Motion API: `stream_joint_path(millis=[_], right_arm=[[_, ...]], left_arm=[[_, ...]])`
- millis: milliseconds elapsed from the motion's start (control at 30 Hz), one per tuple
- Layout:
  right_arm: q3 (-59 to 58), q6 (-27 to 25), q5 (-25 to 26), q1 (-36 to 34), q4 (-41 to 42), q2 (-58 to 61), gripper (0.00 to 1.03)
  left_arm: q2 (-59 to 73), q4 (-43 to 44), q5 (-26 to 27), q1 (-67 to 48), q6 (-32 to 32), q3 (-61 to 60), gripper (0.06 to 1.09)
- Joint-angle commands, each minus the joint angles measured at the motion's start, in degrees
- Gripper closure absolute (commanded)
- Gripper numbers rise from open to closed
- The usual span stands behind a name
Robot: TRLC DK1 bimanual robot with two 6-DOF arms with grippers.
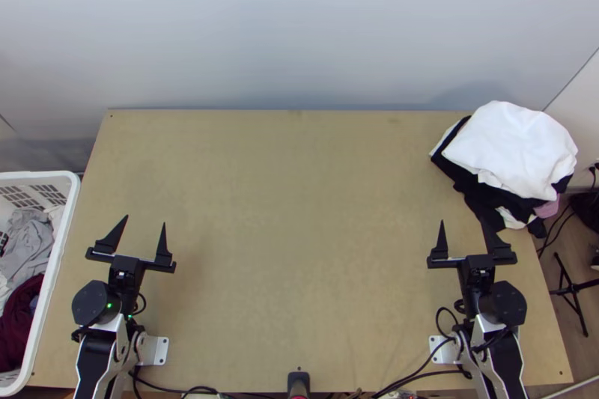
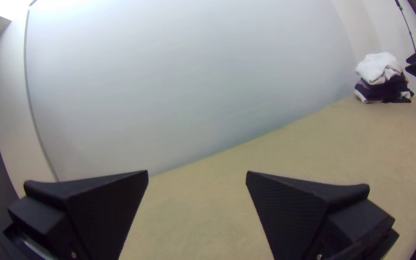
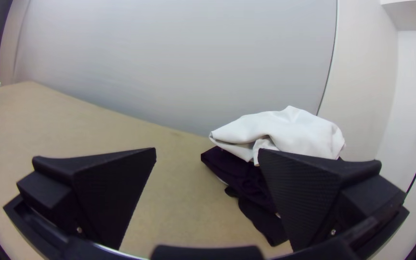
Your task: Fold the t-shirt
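Note:
In the top view my left gripper stands open over the table's left side, nothing between its fingers. My right gripper is open too, at the table's right side, just short of a pile of cloth. On top of that pile lies a white cloth, folded loosely, over black ones. Both wrist views show wide-apart fingers, at the left gripper and the right gripper. The white cloth rests beyond the right gripper. Which piece is a t-shirt, I cannot tell.
The light wooden table spreads between the arms. A white basket with grey, white and dark red cloths stands at the left edge. Cables run along the near edge, by a small black device. A pale wall rises behind.

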Motion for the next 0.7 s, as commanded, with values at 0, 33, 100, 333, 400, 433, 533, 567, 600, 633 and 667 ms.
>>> stream_joint_path(millis=[0, 33, 100, 333, 400, 433, 533, 567, 600, 633, 667], right_arm=[[0.0, 0.1, 0.1, 0.0, 0.0, 0.0, 0.04], [-1.4, 0.1, -0.6, -8.6, 2.1, 0.1, 0.04], [-1.4, 0.1, -0.6, -9.1, 2.1, -0.1, 0.04], [-1.4, 0.1, -0.6, -9.0, 2.1, 0.0, 0.04], [-1.4, 0.1, -0.6, -9.0, 2.1, 0.0, 0.04], [-1.4, 0.1, -0.6, -9.0, 2.1, 0.1, 0.04], [-1.4, 0.1, -0.6, -9.0, 2.1, 0.1, 0.04], [-1.4, 0.1, -0.6, -9.0, 2.1, 0.1, 0.04], [-1.4, 1.1, -0.6, -8.9, 2.1, 0.1, 0.04], [-1.4, 5.5, -0.6, -8.8, 2.1, 0.0, 0.04], [-1.4, 9.3, -0.6, -8.7, 2.1, 0.1, 0.04]], left_arm=[[0.0, 0.0, -0.1, 0.0, 0.0, 0.0, 0.1], [0.0, 0.0, 0.0, 0.0, 0.0, 0.0, 0.1], [0.0, 0.0, 0.0, 0.0, 0.0, 0.0, 0.1], [0.0, 0.0, 0.0, 0.0, 0.0, 0.0, 0.1], [0.0, 0.0, 0.0, -0.1, -1.2, 0.0, 0.1], [0.0, 0.0, 0.0, -0.1, -2.5, 0.0, 0.1], [0.0, 0.0, 0.0, -0.5, -5.8, 0.0, 0.1], [0.0, 0.0, 0.0, -0.5, -6.2, 0.0, 0.1], [0.0, 0.0, 0.0, -0.4, -6.2, 0.0, 0.1], [0.0, 0.0, 0.0, -0.5, -6.2, 0.0, 0.1], [0.0, 0.0, 0.0, -0.5, -6.2, 0.0, 0.1]])
